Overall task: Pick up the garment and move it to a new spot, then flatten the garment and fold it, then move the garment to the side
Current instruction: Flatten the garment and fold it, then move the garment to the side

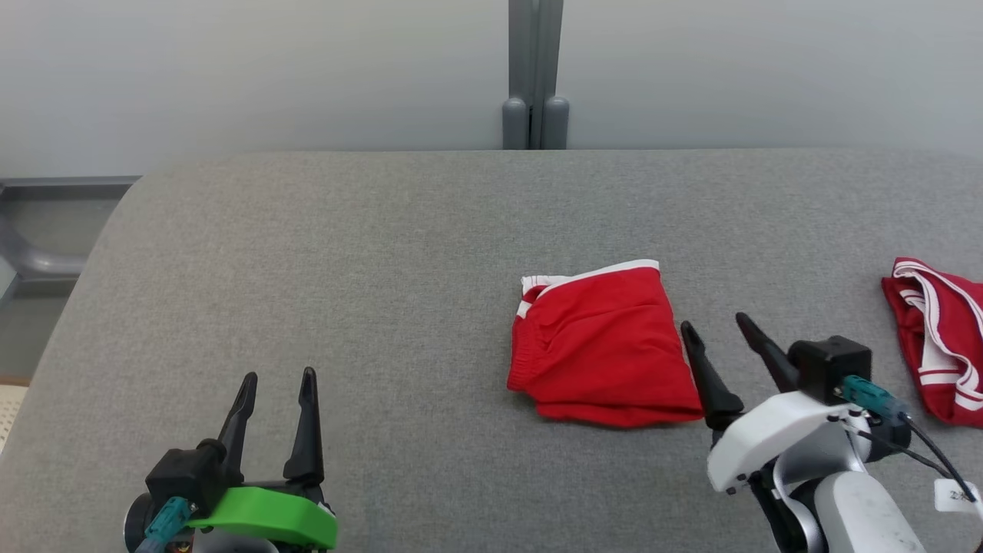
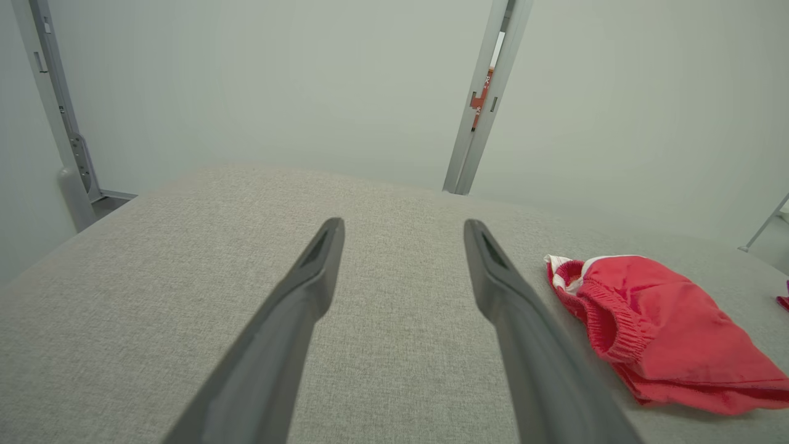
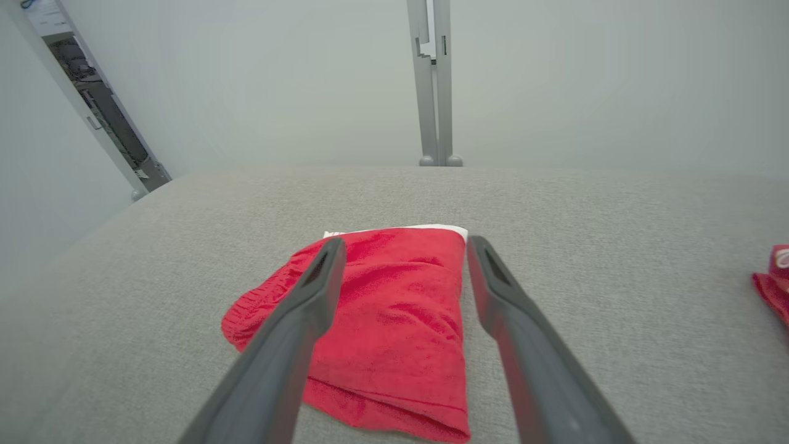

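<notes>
Currently the folded red garment (image 1: 603,346) lies centre-right on the counter (image 1: 345,269); my right claw (image 1: 714,322), spread and empty, flanks its right edge, likely to shift it aside; left claw (image 1: 279,374) rests spread, near left.

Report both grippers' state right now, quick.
Left gripper: open, holding nothing.
Right gripper: open, holding nothing, beside the folded red shorts.
</notes>
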Available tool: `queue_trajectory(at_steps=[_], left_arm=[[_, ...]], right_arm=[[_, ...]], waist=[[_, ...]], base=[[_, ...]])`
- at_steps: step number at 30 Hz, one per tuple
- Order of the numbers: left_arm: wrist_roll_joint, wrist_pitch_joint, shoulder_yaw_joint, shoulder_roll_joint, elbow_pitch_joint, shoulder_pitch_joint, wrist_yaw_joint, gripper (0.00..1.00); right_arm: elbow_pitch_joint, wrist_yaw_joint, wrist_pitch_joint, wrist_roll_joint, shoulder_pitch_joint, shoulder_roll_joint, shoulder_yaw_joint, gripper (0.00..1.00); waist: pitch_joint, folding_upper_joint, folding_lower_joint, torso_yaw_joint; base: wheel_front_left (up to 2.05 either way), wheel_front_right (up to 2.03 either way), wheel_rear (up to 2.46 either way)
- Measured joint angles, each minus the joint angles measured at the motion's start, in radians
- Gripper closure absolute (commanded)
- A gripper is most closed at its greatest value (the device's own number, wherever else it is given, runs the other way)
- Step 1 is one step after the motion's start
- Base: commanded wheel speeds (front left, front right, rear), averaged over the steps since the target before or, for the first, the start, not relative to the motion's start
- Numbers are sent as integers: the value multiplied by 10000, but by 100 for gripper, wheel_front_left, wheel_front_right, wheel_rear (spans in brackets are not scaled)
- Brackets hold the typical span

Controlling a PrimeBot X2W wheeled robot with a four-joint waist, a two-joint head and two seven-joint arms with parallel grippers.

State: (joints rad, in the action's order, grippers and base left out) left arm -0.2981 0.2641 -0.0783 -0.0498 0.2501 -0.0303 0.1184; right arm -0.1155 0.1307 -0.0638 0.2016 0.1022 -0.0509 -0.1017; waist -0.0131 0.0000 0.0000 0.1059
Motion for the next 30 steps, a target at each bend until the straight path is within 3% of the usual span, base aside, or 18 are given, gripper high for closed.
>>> queue_trajectory(at_steps=[4,9,21,30], left_arm=[[0,0,61,2,21,1,-40,0],[-65,0,63,4,31,59,-90,0],[48,0,159,4,244,225,-117,0],[146,0,182,4,245,216,-69,0]], right_arm=[[546,0,336,-190,-373,15,978,0],[727,0,675,-299,-545,6,1450,0],[-1147,0,2257,-240,-338,-596,1074,0],[-1864,0,2685,186,-37,-594,1016,0]], waist=[[-167,0,0,-342],[-394,0,0,-606],[-702,0,0,-735],[-656,0,0,-635]], base=[[0,0,0],[0,0,0],[0,0,0],[0,0,0]])
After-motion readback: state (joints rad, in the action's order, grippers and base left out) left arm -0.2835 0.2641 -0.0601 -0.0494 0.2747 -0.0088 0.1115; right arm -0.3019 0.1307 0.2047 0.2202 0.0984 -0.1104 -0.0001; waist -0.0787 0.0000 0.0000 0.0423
